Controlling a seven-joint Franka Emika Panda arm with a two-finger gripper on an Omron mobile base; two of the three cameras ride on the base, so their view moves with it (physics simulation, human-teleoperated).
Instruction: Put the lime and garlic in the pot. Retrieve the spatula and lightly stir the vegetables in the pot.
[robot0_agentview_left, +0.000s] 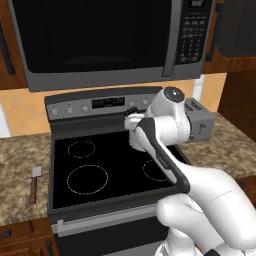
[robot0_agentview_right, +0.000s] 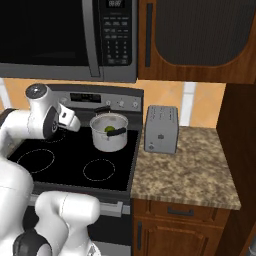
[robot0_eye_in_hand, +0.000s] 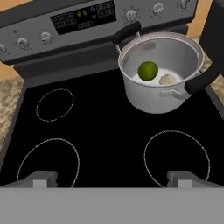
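The pot (robot0_eye_in_hand: 159, 72) sits on the back right burner of the stove (robot0_eye_in_hand: 100, 131), and the lime (robot0_eye_in_hand: 148, 70) and garlic (robot0_eye_in_hand: 167, 79) lie side by side on its bottom, so the loading half of the job looks done. What's left is the stirring. The spatula (robot0_agentview_left: 35, 182) lies flat on the desk (robot0_agentview_left: 20, 165) to the left of the stove, blade away from the front edge and wooden handle toward it, well apart from the pot. The fingers (robot0_eye_in_hand: 112, 177) are spread wide and hold nothing; they hang above the front of the cooktop, looking down at the pot. I'd guess the arm is pulled back like this to clear the pot's rim before swinging left for the spatula. The handle lying low on the desk may make a tricky pinch. A toaster (robot0_agentview_right: 161, 129) stands on the desk just right of the stove, out of the way.
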